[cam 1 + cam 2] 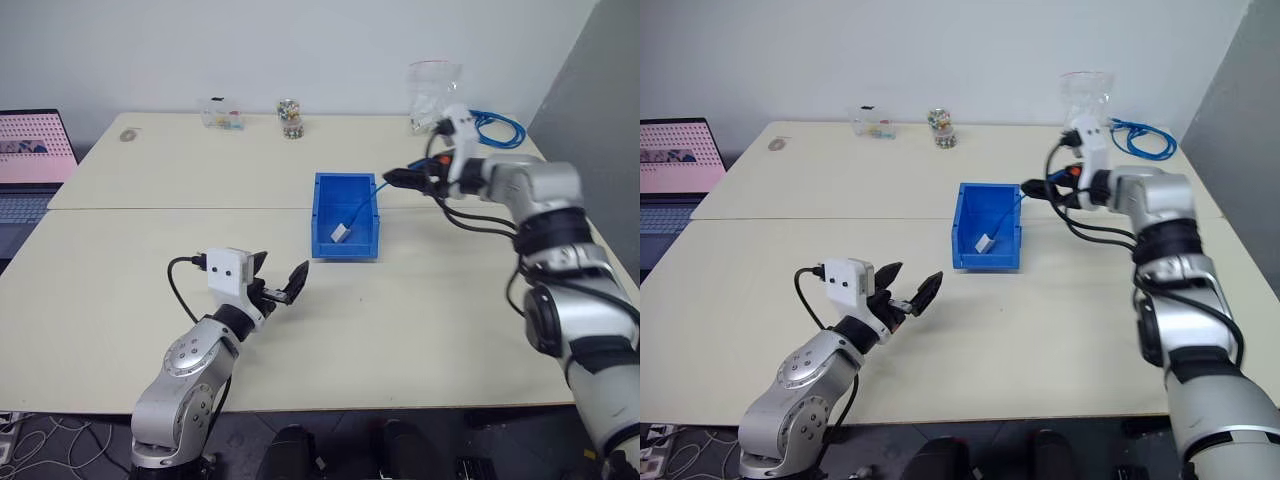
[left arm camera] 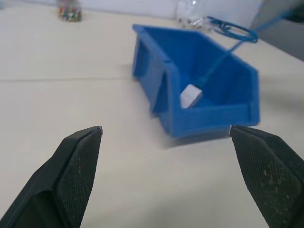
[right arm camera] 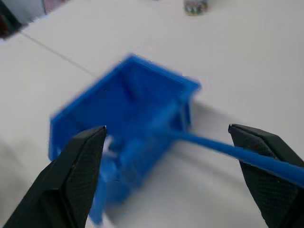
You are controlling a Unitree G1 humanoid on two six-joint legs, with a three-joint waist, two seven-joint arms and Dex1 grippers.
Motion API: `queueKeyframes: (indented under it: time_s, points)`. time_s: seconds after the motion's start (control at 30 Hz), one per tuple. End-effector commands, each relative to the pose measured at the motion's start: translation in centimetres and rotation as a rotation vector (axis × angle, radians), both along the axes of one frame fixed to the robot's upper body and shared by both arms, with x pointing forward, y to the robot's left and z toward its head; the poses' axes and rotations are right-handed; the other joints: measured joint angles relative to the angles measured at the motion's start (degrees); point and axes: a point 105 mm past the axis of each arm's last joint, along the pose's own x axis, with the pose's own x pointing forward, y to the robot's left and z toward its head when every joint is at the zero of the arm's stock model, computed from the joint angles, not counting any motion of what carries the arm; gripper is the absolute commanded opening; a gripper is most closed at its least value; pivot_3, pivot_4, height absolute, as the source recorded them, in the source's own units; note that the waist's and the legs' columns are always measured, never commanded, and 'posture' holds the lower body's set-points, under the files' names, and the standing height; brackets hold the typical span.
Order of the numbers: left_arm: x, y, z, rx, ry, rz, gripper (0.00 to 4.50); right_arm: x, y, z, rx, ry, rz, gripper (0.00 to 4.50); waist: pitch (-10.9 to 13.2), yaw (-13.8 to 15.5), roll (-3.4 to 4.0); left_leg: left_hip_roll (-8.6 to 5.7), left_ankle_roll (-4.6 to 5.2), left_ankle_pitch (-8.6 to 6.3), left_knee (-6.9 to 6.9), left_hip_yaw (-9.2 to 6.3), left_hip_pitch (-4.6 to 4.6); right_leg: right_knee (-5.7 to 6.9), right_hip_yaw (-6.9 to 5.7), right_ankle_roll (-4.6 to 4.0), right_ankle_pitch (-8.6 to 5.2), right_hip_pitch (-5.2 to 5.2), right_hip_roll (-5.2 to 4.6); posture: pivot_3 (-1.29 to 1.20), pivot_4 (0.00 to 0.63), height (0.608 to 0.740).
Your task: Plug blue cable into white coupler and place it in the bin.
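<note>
White coupler [image 1: 341, 233] on blue cable [image 2: 219, 63] lies in bin [image 1: 322, 200]; left gripper [image 1: 279, 280] and right gripper [image 3: 178, 178] fingers apart.

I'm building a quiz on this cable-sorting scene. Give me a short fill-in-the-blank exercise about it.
1. The white coupler lies inside the blue ____.
2. The blue cable runs out over the bin's rim toward the ____ gripper.
3. The left gripper hovers over the table with its jaws ____.

Missing words: bin; right; open
</note>
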Motion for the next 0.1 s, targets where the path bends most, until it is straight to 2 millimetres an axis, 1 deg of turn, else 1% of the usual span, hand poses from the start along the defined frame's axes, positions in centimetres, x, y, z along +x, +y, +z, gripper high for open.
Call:
queueKeyframes:
  time_s: [0.03,0.07,0.1]
  points:
    - [0.3,0.8,0.6,0.004,-0.024,0.047,4.5,-4.9,1.9,0.3,-0.033,-0.149,0.063,4.38,0.0,-0.3,0.04,0.02,0.0,0.0,-0.01,-0.03,-0.01,0.01,-0.02,0.0,-0.01,0.0,0.0,0.0,0.15,0.74]
    - [0.4,1.0,0.5,0.01,-0.027,0.067,4.5,-6.2,2.3,-1.0,-0.023,-0.169,0.027,4.38,0.1,-0.8,0.1,0.05,-0.01,-0.01,0.01,0.03,0.01,0.11,0.06,-0.01,-0.02,-0.07,0.02,0.0,0.15,0.74]
    - [0.4,1.2,0.4,0.014,-0.029,0.081,4.5,-7.2,2.6,-1.8,-0.013,-0.184,-0.007,4.38,0.1,-0.8,0.1,0.04,-0.01,0.0,0.04,0.06,0.03,0.22,0.1,-0.01,-0.02,-0.11,0.02,0.0,0.15,0.74]
